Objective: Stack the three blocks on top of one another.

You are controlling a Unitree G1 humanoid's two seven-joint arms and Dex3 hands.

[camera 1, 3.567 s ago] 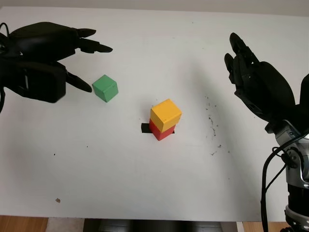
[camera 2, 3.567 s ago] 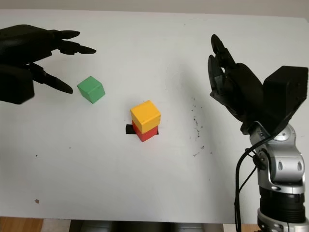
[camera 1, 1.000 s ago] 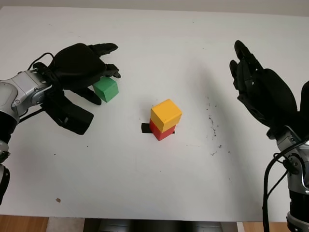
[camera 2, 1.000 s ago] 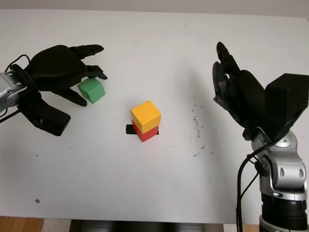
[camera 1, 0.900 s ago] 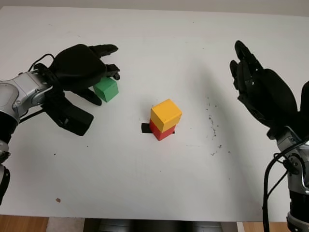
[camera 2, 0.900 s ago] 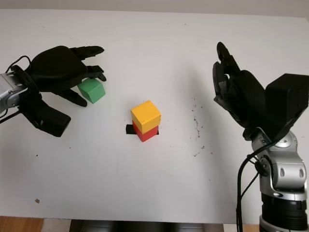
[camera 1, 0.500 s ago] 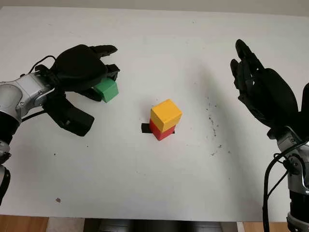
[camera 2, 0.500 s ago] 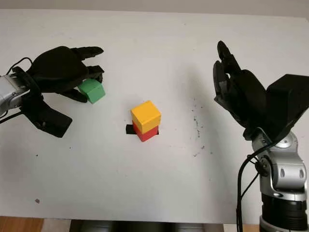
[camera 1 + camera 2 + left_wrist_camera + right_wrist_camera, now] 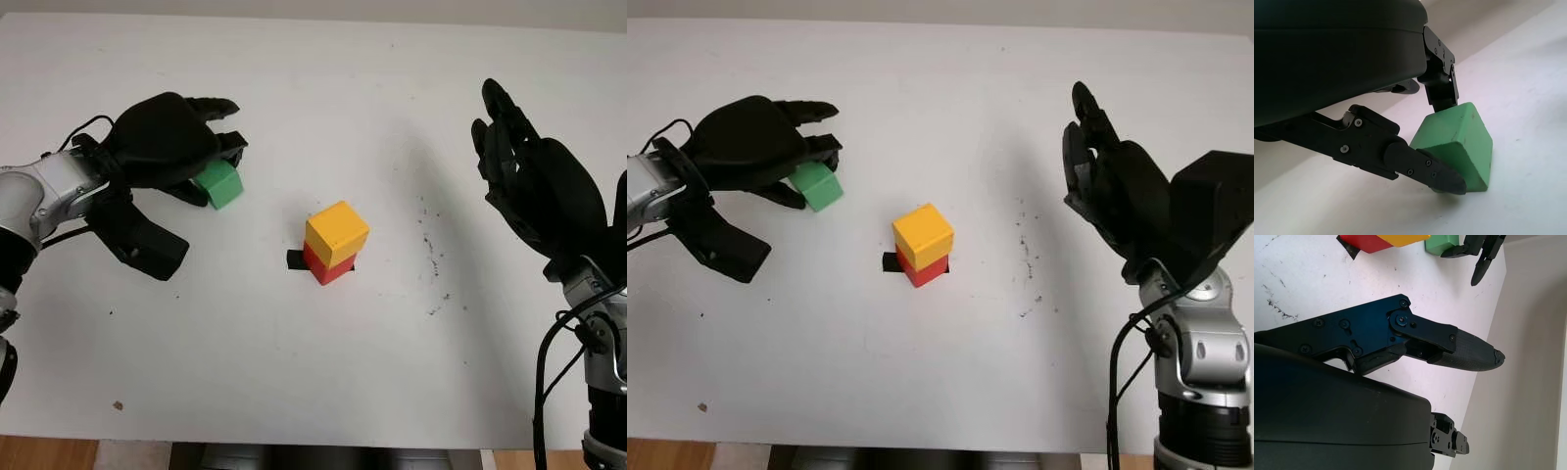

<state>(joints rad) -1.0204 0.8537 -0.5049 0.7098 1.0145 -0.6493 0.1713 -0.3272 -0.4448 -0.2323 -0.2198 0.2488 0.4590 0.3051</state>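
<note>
Green block (image 9: 224,184): matte cube, left of centre on table, pinched between black fingers (image 9: 1427,169) of left hand (image 9: 167,142). Tilted, one lower edge at or just above the surface; cannot tell if touching. Yellow block (image 9: 336,233): cube, sits on red block (image 9: 324,266), rotated slightly and overhanging it. Red block: mostly hidden under yellow, flat on table near centre. Two-block stack upright, well apart from green block.

Green block (image 9: 224,185) half hidden under left hand (image 9: 167,142); red block (image 9: 324,265) mostly covered by yellow block (image 9: 337,233); black marker (image 9: 294,259) beneath barely visible.
</note>
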